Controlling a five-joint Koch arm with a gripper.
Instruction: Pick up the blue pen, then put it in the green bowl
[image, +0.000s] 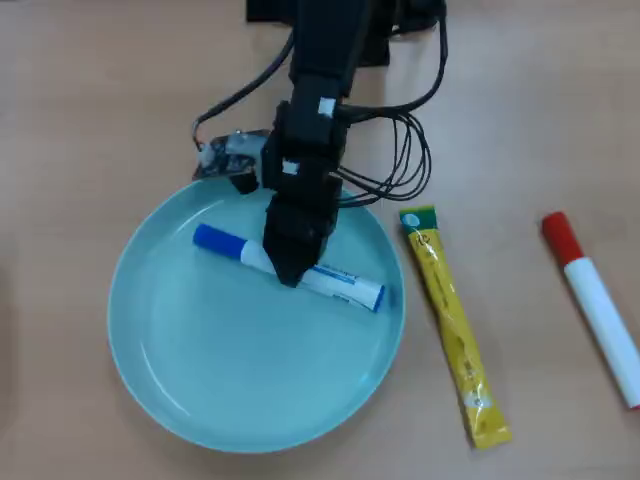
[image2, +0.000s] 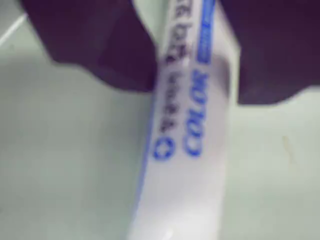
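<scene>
The blue pen (image: 345, 283) lies in the green bowl (image: 200, 390) on a wooden table (image: 80, 120), the gripper (image: 287, 272) clamped around its barrel.

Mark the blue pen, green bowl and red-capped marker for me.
blue pen (image: 345, 284): overhead view, white barrel.
green bowl (image: 200, 350): overhead view, bare floor.
red-capped marker (image: 603, 312): overhead view, white barrel.

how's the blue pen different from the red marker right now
The blue pen has a blue cap and lies inside the green bowl, between the gripper's jaws. The red marker has a red cap, looks thicker, and lies untouched on the table at the right of the overhead view. Both have white barrels.
</scene>
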